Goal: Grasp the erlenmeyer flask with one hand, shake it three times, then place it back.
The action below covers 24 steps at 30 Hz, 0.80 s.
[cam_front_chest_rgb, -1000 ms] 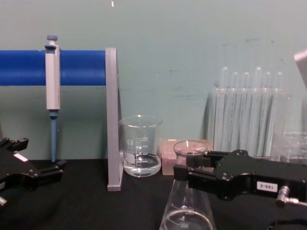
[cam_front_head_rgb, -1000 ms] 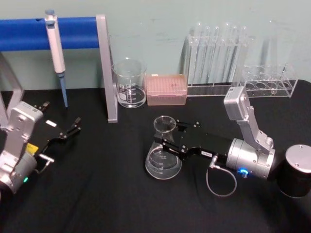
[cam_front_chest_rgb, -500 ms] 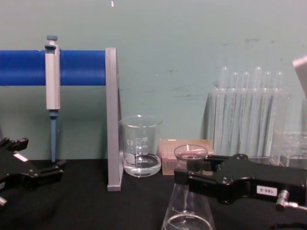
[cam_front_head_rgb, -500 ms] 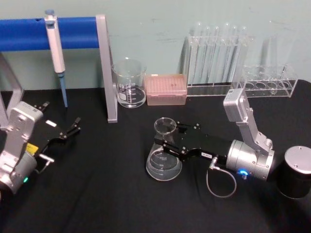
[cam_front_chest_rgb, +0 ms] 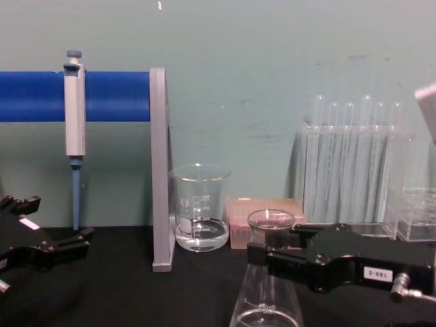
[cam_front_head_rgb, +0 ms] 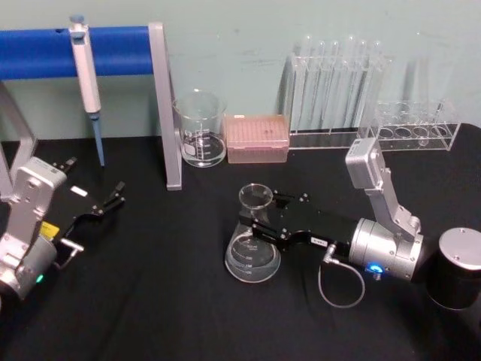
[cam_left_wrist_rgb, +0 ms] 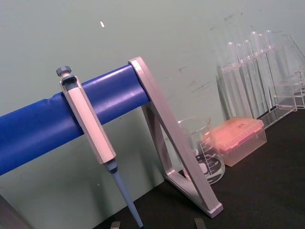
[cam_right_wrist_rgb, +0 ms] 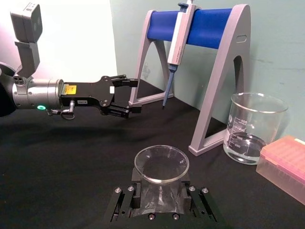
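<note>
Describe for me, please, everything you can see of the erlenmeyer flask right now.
The erlenmeyer flask is clear glass, a wide round base tapering to a narrow neck with a flared open rim, white graduation marks on its side. It stands upright near the middle of the black table, in front of the beaker and apart from it. It holds some clear liquid. The right gripper reaches in from the right, its black fingers shut on the neck just below the rim.

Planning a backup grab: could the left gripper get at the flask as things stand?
Probably not cleanly: the right gripper is clamped round the flask neck, taking the natural grip spot. The table between the left gripper and the flask looks bare.
</note>
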### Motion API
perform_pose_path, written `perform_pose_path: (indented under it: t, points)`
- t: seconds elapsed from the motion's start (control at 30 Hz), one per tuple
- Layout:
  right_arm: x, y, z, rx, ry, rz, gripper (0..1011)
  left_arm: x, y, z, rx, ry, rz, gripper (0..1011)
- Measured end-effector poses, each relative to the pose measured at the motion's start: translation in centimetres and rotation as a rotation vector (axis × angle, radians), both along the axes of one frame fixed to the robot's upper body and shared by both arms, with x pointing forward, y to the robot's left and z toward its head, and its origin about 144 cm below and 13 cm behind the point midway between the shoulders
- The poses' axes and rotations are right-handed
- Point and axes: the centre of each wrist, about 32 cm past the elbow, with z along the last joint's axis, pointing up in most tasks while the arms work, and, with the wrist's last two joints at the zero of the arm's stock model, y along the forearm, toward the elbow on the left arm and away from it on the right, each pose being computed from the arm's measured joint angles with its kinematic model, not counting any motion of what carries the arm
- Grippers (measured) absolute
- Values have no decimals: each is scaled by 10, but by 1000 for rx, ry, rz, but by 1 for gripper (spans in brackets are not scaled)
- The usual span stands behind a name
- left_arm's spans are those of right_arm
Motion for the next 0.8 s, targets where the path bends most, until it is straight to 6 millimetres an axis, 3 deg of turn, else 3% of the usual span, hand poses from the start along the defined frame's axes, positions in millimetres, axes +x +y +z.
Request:
perform_pose_path:
  t: [0.8]
  points:
    - [0,0,0,3,6,-6,453,0,0,0,0,0,0,1001]
